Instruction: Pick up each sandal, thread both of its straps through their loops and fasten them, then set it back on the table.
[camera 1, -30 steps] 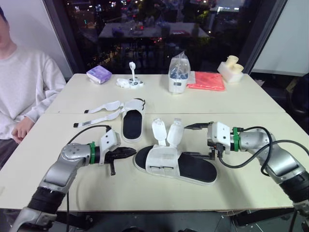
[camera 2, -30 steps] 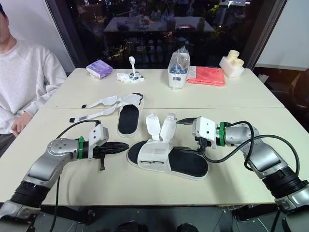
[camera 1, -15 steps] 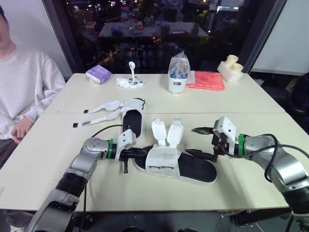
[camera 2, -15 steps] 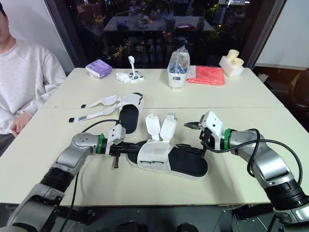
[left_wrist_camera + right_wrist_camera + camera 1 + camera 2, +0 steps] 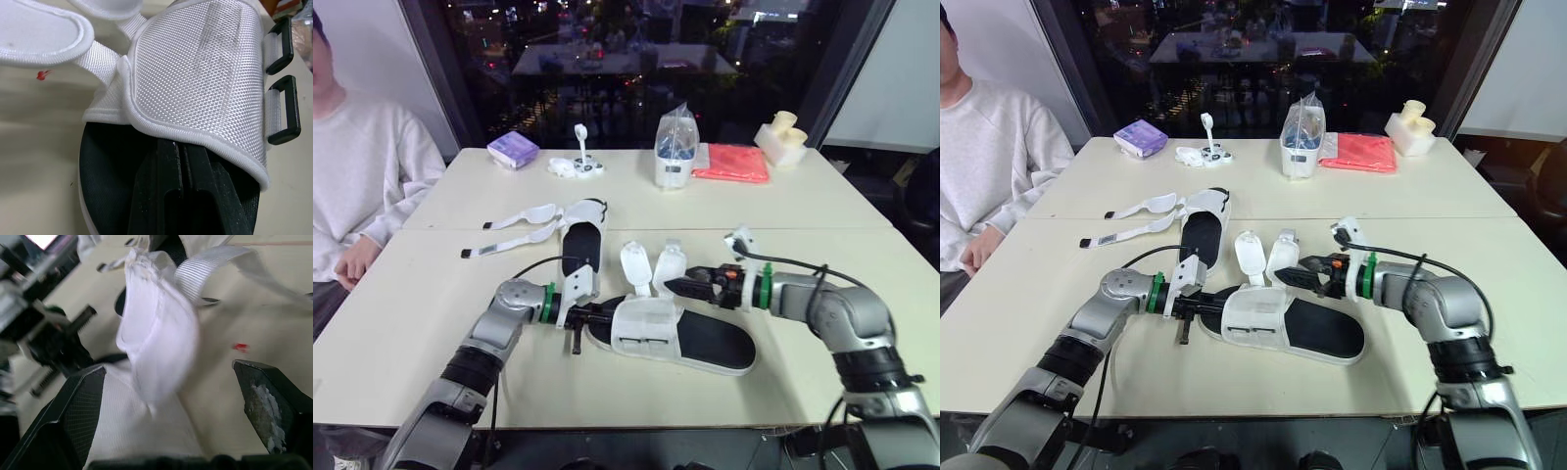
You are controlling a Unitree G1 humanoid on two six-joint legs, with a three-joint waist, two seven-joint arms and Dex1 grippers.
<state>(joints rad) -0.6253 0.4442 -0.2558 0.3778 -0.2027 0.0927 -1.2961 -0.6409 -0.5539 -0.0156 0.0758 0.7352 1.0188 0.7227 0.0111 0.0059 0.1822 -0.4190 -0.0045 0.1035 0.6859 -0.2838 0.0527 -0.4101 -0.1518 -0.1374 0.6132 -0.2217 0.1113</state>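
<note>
Dark window glass backs two cream worktops pushed together, with a person in a pale sweater seated at the left edge. Near the front edge, midway along, lies the nearer sandal. Its long axis runs roughly parallel to that edge, heel toward my right arm and white upper toward my left. The second sandal rests further back toward the left, straps splayed out unfastened. My left gripper has its fingers closed together, tucked under the upper on the black footbed. My right gripper is spread wide, reaching in from the right, with the nearer strap flap between its fingers, not pinched yet. Both flaps stand toward the far edge. The two black loops sit on the upper's front-edge side, so I judge the strap must cross the upper toward that edge.
</note>
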